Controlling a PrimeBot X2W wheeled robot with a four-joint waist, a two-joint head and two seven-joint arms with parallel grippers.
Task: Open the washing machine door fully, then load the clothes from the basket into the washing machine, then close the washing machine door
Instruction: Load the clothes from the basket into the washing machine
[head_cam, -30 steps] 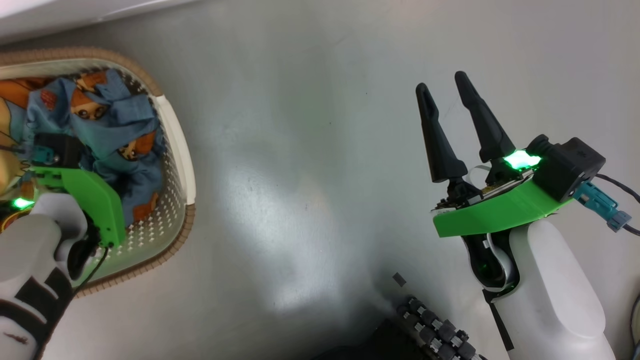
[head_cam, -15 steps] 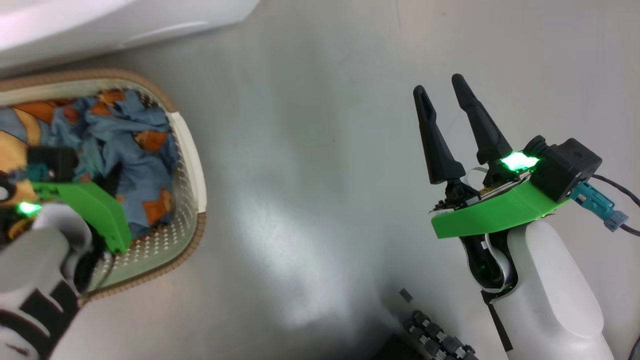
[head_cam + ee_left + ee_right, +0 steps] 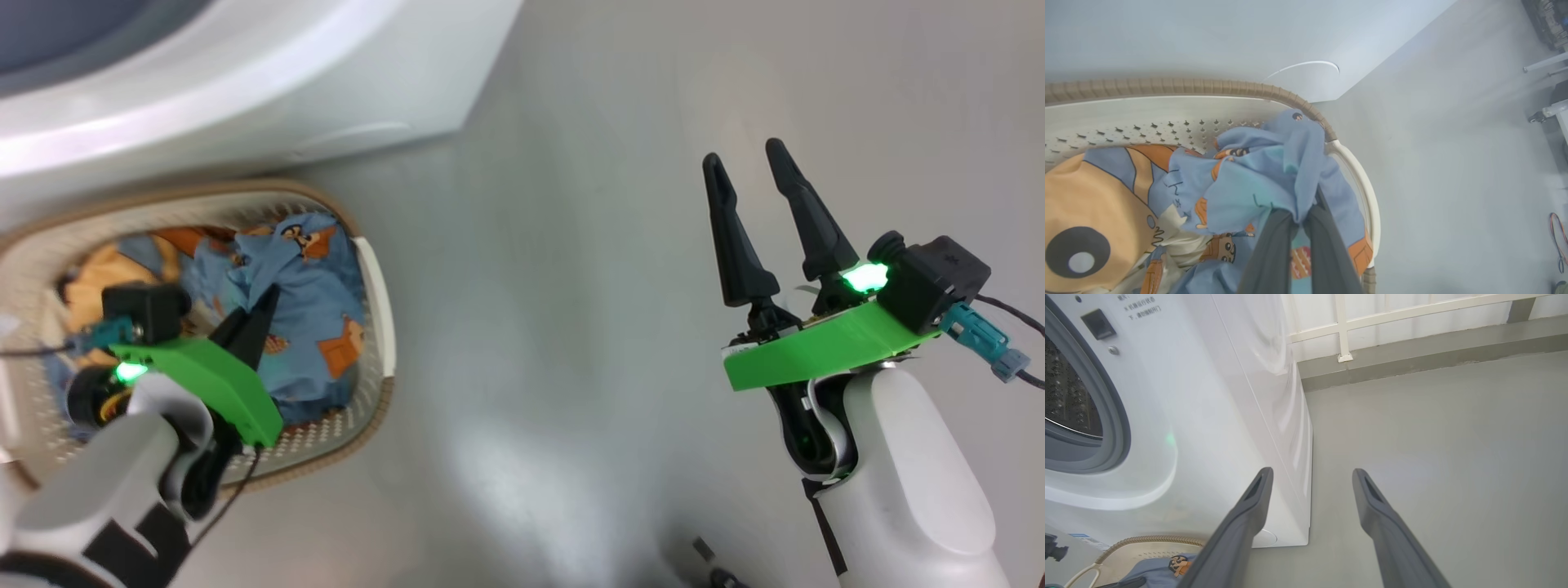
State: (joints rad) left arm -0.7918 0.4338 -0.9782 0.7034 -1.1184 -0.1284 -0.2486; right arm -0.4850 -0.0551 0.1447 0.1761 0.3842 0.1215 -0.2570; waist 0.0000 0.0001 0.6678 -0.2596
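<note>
The cream basket [image 3: 380, 286] with its brown rim sits on the floor against the white washing machine [image 3: 245, 90]. Light blue clothes [image 3: 322, 327] with orange fox prints fill it, and a big tan animal face [image 3: 1090, 220] lies to one side. My left gripper [image 3: 268, 296] is over the basket, shut on a fold of blue clothes [image 3: 1290, 171] that is pulled up between its fingers. My right gripper [image 3: 743, 153] hangs open and empty over bare floor, well to the right. The grey gasket and steel drum [image 3: 1065, 396] stand uncovered. The washing machine door is out of view.
Grey floor [image 3: 571, 286] stretches between the basket and my right arm. A white railing [image 3: 1343, 330] and a low kerb run behind the washing machine. Cables and equipment legs [image 3: 1551, 114] stand at the far edge of the floor.
My left gripper has shut on the blue garment and pulled a fold upward. The head camera has tilted, bringing more of the washer front into view. The right gripper has stayed open.
</note>
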